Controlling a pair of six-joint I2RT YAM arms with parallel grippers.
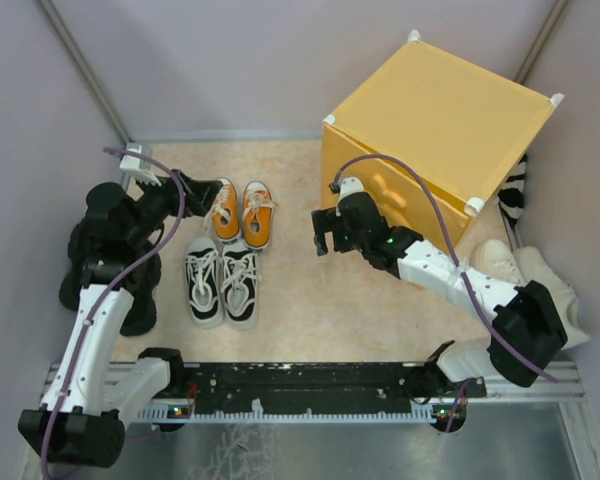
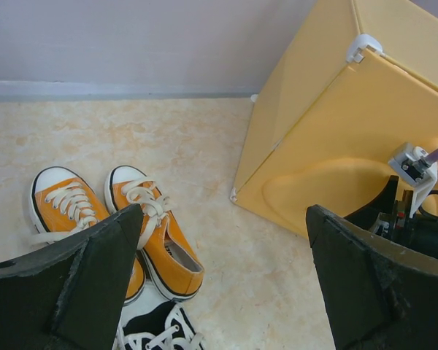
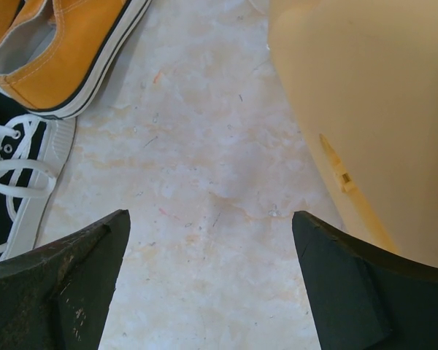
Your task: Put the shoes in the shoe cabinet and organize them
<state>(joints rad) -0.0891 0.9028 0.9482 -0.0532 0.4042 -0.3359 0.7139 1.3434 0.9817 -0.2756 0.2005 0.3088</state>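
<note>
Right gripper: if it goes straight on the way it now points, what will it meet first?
Most likely the bare tabletop, between the orange shoe and the shoe cabinet; depth is hard to judge.

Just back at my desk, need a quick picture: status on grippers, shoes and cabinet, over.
Left gripper open by orange shoes. Right gripper open, empty, at cabinet. Door shut, blocking entry.

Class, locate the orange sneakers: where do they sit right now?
In the top view the orange sneakers sit left of centre, directly beyond the black-and-white pair, with the left gripper at their left and the shoe cabinet off to the right.
</note>
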